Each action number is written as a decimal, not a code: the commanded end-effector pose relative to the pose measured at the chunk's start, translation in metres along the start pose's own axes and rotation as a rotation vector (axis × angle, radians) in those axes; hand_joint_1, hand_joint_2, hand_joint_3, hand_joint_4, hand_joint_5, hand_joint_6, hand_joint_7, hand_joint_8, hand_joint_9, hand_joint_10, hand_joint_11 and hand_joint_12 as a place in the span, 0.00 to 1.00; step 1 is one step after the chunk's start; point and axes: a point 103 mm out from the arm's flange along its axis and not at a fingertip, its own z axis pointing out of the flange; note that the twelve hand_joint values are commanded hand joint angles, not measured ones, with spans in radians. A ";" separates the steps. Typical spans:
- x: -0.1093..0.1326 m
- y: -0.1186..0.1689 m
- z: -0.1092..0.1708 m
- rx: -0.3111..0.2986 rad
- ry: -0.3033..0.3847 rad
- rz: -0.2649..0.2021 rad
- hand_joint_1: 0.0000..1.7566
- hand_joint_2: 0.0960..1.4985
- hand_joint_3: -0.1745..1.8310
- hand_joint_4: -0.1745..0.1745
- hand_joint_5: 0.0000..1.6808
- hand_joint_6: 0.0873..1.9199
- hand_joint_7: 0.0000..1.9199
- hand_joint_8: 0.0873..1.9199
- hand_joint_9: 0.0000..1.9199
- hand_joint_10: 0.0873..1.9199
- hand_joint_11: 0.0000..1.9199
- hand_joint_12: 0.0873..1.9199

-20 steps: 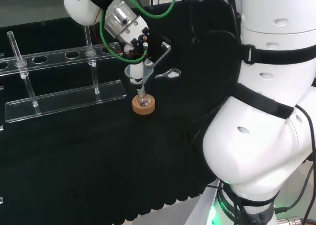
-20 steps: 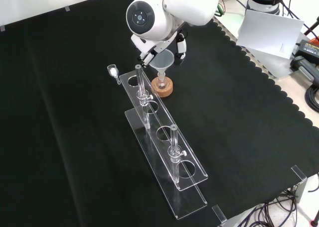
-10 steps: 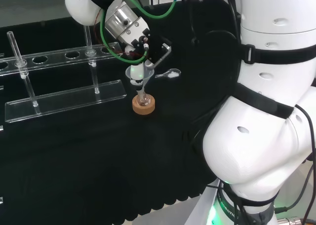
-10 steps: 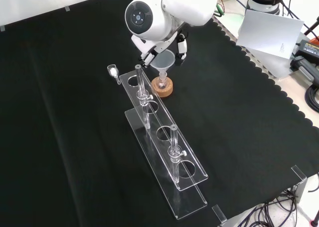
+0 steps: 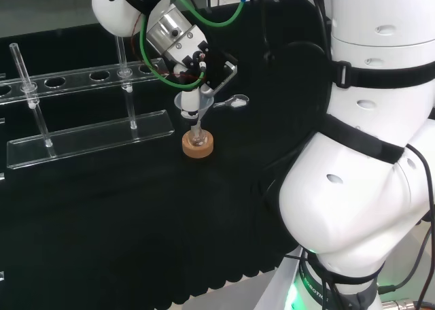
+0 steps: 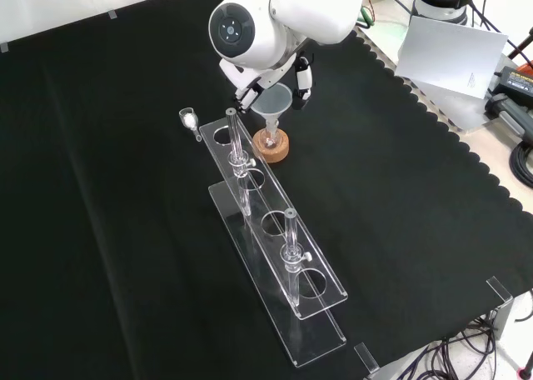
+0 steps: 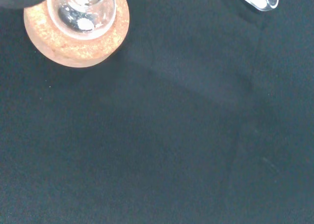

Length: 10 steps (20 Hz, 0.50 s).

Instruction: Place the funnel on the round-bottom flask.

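Right now the hand (image 5: 204, 69) sits just above the funnel (image 5: 192, 102), fingers curled round its rim, holding it. Funnel is upright w/ its stem down in the neck of the flask (image 5: 197, 139), which rests on a cork ring (image 5: 198, 147) on the black cloth (image 5: 136, 208). Front view: funnel (image 6: 271, 102) directly over flask and cork ring (image 6: 271, 146), just beside the end of the clear rack (image 6: 275, 230). Small scoop (image 6: 191, 120) lies near, apart.

tan cork ring (image 7: 76, 35), black cloth (image 7: 171, 135)
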 end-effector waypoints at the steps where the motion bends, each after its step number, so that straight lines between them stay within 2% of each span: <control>1: 0.000 0.000 0.001 -0.003 0.005 0.001 0.49 0.52 0.40 0.56 0.36 0.32 0.30 0.33 0.53 0.19 0.38 0.62; 10: -0.002 0.001 0.004 -0.005 -0.004 -0.004 0.49 0.52 0.40 0.56 0.35 0.31 0.29 0.33 0.52 0.19 0.38 0.62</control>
